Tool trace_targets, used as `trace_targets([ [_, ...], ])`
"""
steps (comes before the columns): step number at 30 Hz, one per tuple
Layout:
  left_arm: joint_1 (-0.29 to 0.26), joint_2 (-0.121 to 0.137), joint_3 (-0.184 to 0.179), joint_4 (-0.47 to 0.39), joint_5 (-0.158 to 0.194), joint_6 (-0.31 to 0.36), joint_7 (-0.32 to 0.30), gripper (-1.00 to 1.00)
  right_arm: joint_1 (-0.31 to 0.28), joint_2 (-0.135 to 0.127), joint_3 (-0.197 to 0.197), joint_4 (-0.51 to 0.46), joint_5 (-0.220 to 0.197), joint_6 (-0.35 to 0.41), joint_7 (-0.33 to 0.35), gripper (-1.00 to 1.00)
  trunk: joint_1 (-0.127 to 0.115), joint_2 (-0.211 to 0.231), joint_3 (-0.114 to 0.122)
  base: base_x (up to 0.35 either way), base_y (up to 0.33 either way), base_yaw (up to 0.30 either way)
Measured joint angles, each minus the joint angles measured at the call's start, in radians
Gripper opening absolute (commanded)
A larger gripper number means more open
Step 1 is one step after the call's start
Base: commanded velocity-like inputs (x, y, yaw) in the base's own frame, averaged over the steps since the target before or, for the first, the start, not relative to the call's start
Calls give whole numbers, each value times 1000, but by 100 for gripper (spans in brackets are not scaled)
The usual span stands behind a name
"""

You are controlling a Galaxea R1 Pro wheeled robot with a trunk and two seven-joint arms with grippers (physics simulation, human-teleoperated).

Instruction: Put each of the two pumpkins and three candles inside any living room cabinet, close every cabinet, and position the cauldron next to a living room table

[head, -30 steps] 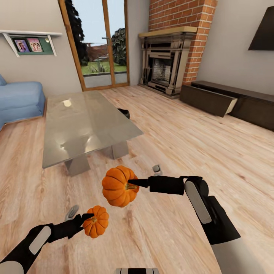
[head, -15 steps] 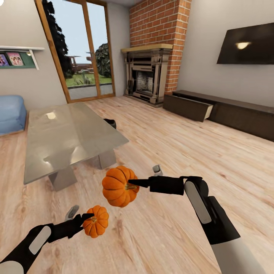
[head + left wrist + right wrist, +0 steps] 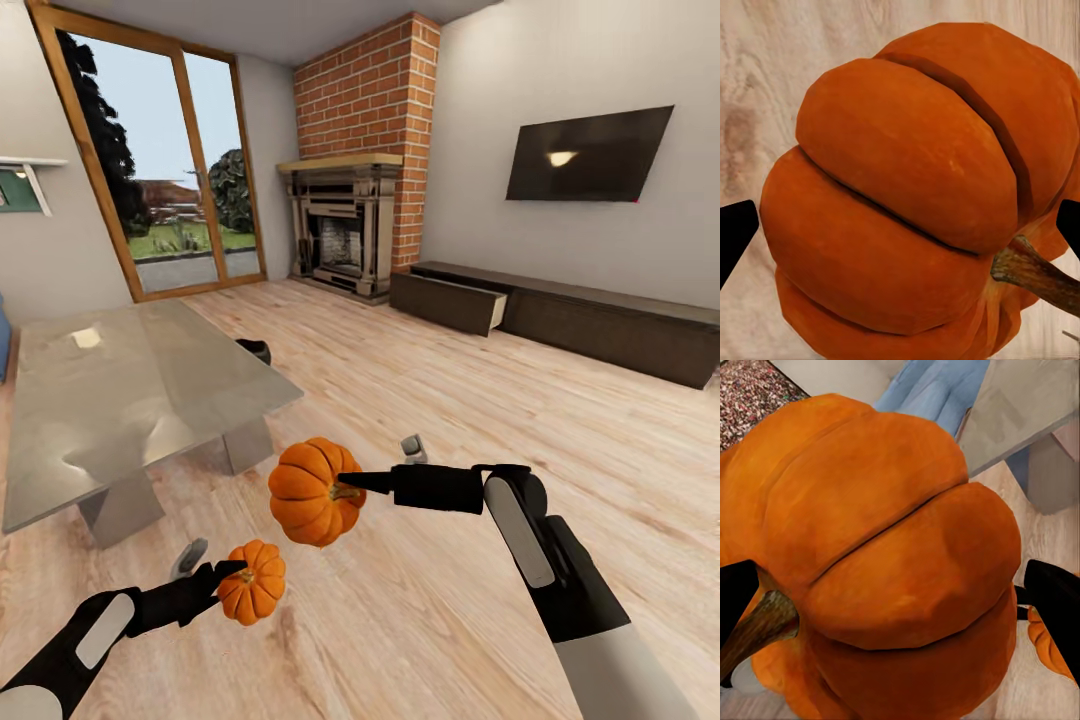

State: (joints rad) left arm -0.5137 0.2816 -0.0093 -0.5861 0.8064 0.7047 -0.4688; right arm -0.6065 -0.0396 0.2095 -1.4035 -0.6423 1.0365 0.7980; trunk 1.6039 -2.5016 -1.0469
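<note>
Each hand is pinching a pumpkin and carrying it clear of the wooden floor (image 3: 520, 400): the left hand (image 3: 222, 578) grips the smaller pumpkin (image 3: 252, 582) low at the near left, and the right hand (image 3: 352, 483) grips the larger pumpkin (image 3: 312, 492) just above and to the right of it. In both wrist views the black fingers sit at the outer flanks of the rounded fruit, close to the stem side, so the hold looks shallow; a jolt from the base or a quick swing of an arm could let a pumpkin roll out and drop to the floor. The two pumpkins also hang close together and could knock each other. The glass tabletop (image 3: 130, 390) stands to the left, with the dark cauldron (image 3: 256, 349) partly hidden behind its far right corner; a turn taken too tightly might clip that edge. The cabinet (image 3: 560, 318) lies far right along the wall under the television (image 3: 588, 152), one drawer (image 3: 450, 303) at its left end standing open, well apart from the hands. A careless approach could bump that projecting drawer. No brand, label or readable writing appears anywhere.
</note>
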Motion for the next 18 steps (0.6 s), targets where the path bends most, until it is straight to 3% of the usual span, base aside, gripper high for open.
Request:
trace_targets([
  [8,0,0,-1,0,0,0,0,-100,0,0,0,16,0,0,0,-100,-4,2,38,0,0,-250],
  [18,0,0,-1,0,0,0,-1,-100,0,0,-1,28,0,-1,1,-100,-41,70,78,0,0,-250],
])
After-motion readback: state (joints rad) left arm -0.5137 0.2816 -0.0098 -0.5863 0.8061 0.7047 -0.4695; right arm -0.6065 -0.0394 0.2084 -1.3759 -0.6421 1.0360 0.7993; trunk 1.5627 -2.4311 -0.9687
